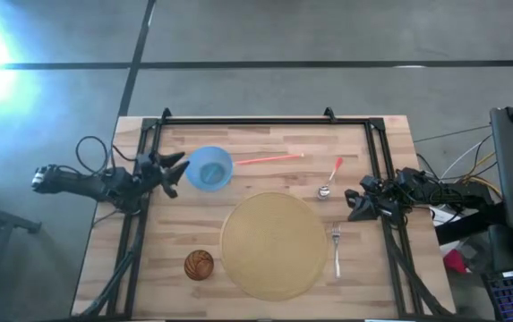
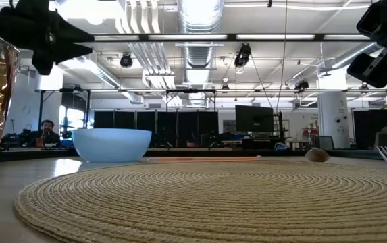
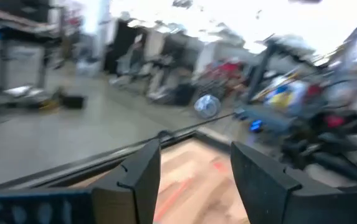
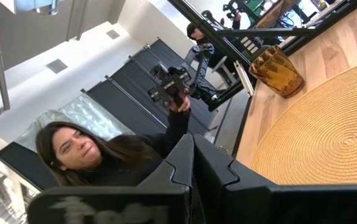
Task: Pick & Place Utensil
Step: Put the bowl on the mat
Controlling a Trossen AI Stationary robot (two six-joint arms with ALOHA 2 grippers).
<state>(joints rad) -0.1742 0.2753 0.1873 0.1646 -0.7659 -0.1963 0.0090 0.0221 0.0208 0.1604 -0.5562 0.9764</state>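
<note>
Fork [image 1: 336,249] right of placemat [image 1: 274,244]; bowl [image 1: 209,167] behind.

A round woven placemat [image 1: 274,246] lies flat on the wooden worktop [image 1: 390,286], towards its near edge. A pale blue bowl [image 1: 209,167] sits beyond it, close to the mat's rim. An amber faceted glass [image 1: 199,265] stands upright just beside the mat. Past the worktop, a person [image 4: 97,155] in a dark top holds up a dark device [image 4: 169,84].
</note>
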